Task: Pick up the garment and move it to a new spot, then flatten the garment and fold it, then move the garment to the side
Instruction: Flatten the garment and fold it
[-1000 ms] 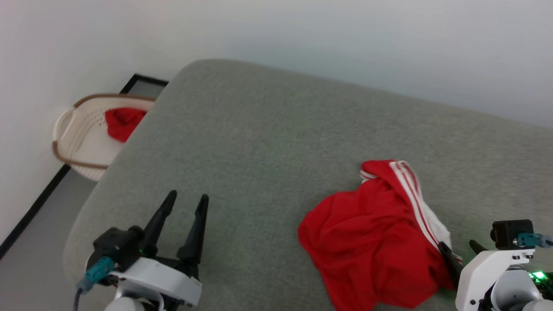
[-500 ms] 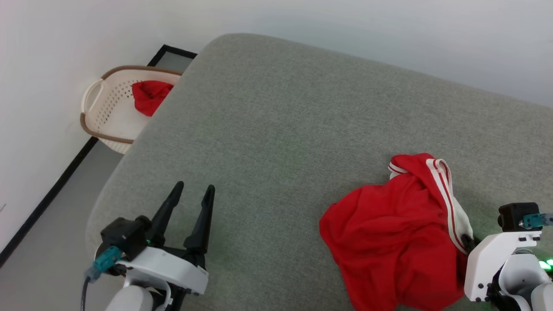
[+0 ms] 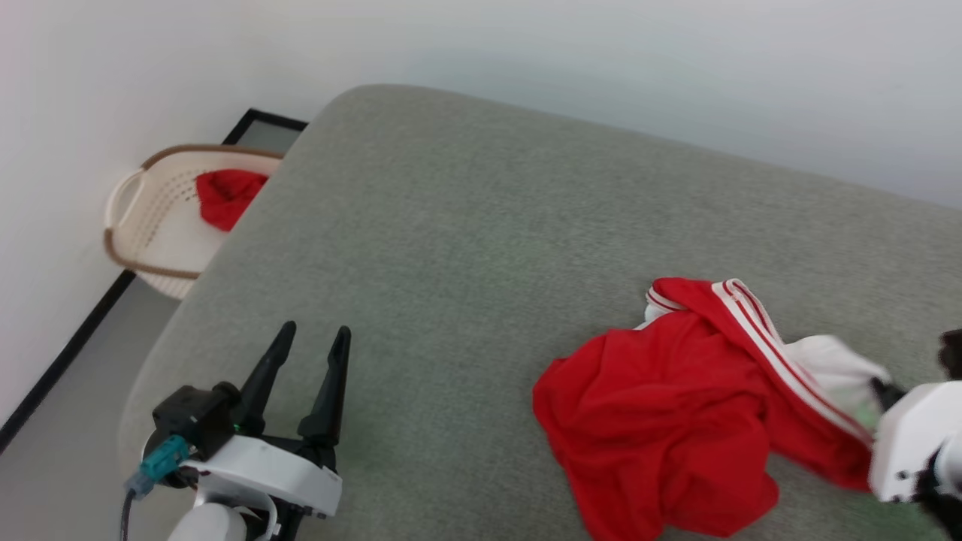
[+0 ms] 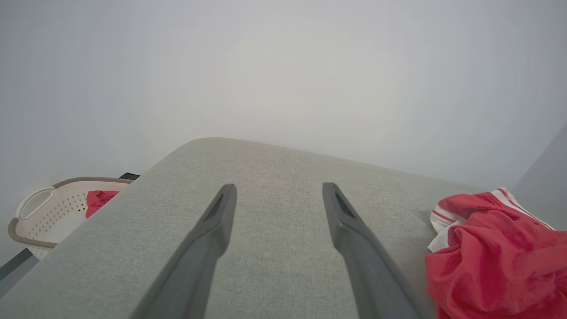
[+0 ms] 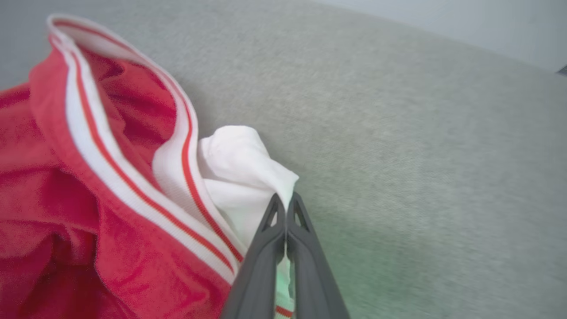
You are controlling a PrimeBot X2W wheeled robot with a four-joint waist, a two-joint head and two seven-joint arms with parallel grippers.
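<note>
The garment (image 3: 676, 406) is a red shirt with white striped trim, lying crumpled on the right part of the grey cushioned surface (image 3: 488, 225). My right gripper (image 3: 881, 392) is at its right end, shut on the white sleeve (image 5: 239, 177). In the right wrist view the two fingers (image 5: 285, 208) are pressed together, with white fabric pinched between them and the sleeve drawn out from the red bulk (image 5: 66, 199). My left gripper (image 3: 316, 330) stands open over bare surface at the lower left, well apart from the garment (image 4: 496, 252), and its fingers (image 4: 279, 188) hold nothing.
A cream perforated basket (image 3: 143, 225) with a brown rim sits on the floor beyond the surface's left edge, with a small red cloth (image 3: 225, 195) inside. A pale wall runs behind. Bare grey surface stretches between the left gripper and the garment.
My right gripper has shut on the garment's white sleeve and drawn it out to the right. The head camera has shifted. The left gripper stays open.
</note>
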